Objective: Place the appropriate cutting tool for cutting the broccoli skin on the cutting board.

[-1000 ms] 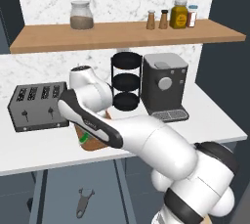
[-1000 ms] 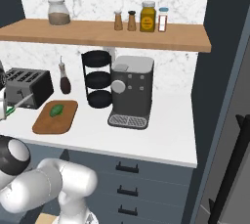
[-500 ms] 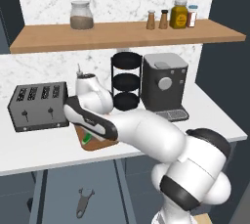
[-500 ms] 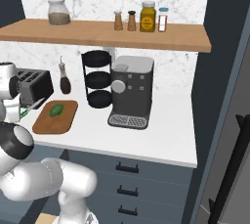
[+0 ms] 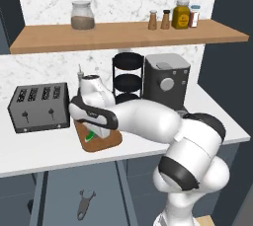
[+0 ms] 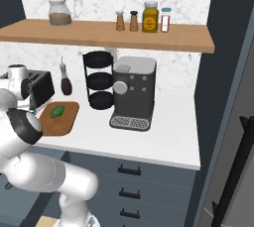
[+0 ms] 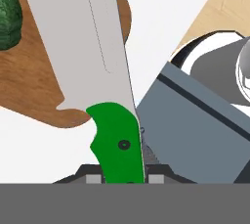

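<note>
My gripper (image 7: 122, 176) is shut on the bright green handle (image 7: 117, 145) of the knife. Its pale blade (image 7: 85, 42) reaches out over the brown wooden cutting board (image 7: 29, 86). The dark-green broccoli (image 7: 7, 17) lies on the board, off to the blade's left in the hand view. From the left base view, my gripper (image 5: 91, 133) hangs low over the cutting board (image 5: 106, 142), and my arm covers most of it. In the right base view the broccoli (image 6: 58, 111) rests on the cutting board (image 6: 62, 122), with my hand at the board's left end.
A toaster (image 5: 38, 106) stands just left of the board. Behind it are a dark bottle (image 6: 66, 80) and a black tiered rack (image 5: 128, 77), and a coffee machine (image 5: 167, 79) stands to the right. A grey Y-shaped peeler (image 5: 85, 204) lies down below the counter front.
The arm has swung its elbow to the right and brought the hand in over the board's left end. The knife stays in the grip.
</note>
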Controlling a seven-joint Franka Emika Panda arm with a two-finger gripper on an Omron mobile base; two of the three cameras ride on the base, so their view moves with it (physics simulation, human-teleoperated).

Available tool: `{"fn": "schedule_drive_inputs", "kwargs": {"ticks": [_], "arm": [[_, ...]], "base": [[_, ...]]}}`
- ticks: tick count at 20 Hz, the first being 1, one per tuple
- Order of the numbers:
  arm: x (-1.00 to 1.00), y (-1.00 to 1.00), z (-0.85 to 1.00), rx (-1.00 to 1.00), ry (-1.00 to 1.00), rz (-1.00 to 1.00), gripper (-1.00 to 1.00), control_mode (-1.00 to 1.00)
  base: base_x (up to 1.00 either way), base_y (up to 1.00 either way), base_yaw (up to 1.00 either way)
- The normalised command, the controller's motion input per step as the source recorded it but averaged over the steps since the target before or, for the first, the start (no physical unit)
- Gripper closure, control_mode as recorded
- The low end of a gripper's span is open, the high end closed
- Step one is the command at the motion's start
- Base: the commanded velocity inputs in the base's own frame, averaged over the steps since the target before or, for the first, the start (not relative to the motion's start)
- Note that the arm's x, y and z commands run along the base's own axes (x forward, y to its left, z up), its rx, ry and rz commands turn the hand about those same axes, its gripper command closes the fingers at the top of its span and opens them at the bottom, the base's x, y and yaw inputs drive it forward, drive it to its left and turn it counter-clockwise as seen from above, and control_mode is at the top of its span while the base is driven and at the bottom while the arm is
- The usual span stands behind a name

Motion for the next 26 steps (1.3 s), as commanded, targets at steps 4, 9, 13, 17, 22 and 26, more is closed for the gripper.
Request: {"fn": "schedule_drive_inputs", "kwargs": {"ticks": [4, 9, 13, 17, 22, 26], "arm": [[0.26, 0.00, -0.41, 0.00, 0.00, 0.00, 1.00, -1.00], [0.21, 0.00, -0.26, 0.00, 0.00, 0.00, 1.00, -1.00], [0.20, 0.00, -0.23, 0.00, 0.00, 0.00, 1.00, -1.00], [0.27, 0.00, -0.21, 0.00, 0.00, 0.00, 1.00, -1.00], [0.27, 0.00, -0.18, 0.00, 0.00, 0.00, 1.00, -1.00], [0.26, 0.00, -0.22, 0.00, 0.00, 0.00, 1.00, -1.00]], "base": [[0.00, 0.00, 0.00], [0.00, 0.00, 0.00], [0.00, 0.00, 0.00], [0.00, 0.00, 0.00], [0.00, 0.00, 0.00], [0.00, 0.00, 0.00]]}}
